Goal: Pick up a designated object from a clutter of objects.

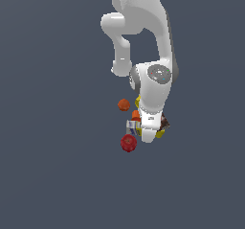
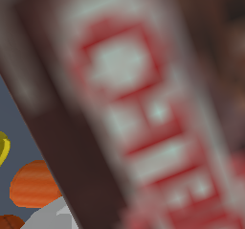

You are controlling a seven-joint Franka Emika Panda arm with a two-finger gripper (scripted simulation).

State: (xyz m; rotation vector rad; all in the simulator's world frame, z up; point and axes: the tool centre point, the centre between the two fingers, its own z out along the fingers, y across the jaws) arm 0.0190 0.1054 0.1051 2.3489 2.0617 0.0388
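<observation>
One white arm (image 1: 143,41) is reaching straight down, its gripper (image 1: 148,134) sitting among the clutter, right of the red round thing (image 1: 128,143) in the exterior view. Yellow carton (image 1: 161,133) is peeking out beside it. Brown-red box (image 2: 143,103) is filling the wrist view; jaw state unclear.

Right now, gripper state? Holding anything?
Gripper: cannot be told. It is low among the clutter, its fingers hidden by the arm; the wrist view is filled by a blurred brown-red box.
</observation>
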